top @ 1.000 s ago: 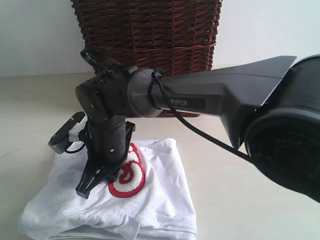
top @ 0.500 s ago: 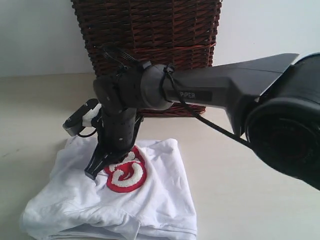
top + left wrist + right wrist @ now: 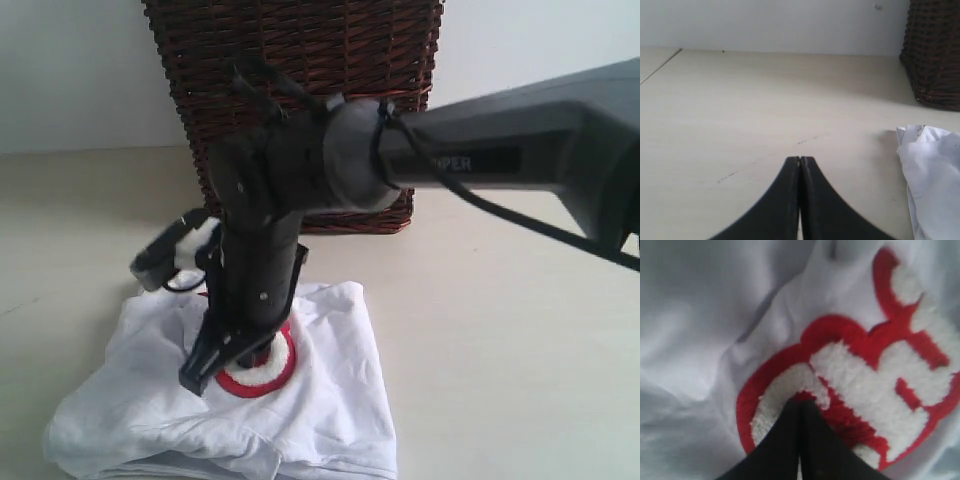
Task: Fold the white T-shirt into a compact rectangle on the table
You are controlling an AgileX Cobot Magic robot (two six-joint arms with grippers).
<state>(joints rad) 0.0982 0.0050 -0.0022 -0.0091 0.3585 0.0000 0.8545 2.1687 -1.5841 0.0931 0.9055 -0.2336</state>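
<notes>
The white T-shirt (image 3: pixel 325 405) lies folded in a rough rectangle on the pale table (image 3: pixel 500 340). Its fuzzy white lettering outlined in red (image 3: pixel 268 372) faces up. My right gripper (image 3: pixel 197 381) reaches across from the right and points down onto the shirt. Its jaws are shut, and the tips (image 3: pixel 800 403) hover just above the lettering (image 3: pixel 865 385) with no cloth between them. My left gripper (image 3: pixel 800 159) is shut and hovers over bare table (image 3: pixel 765 100). A corner of the T-shirt (image 3: pixel 932 172) lies off to one side of it.
A dark brown wicker basket (image 3: pixel 300 90) stands just behind the shirt, against the pale wall; its lower corner (image 3: pixel 935 55) also shows in the left wrist view. The right arm's grey forearm (image 3: pixel 500 165) spans the scene above the table.
The right gripper lifted and shifted right across the shirt, then moved toward the exterior camera, still raised above the lettering, covering more of it. The forearm has risen in view. The shirt has kept its shape.
</notes>
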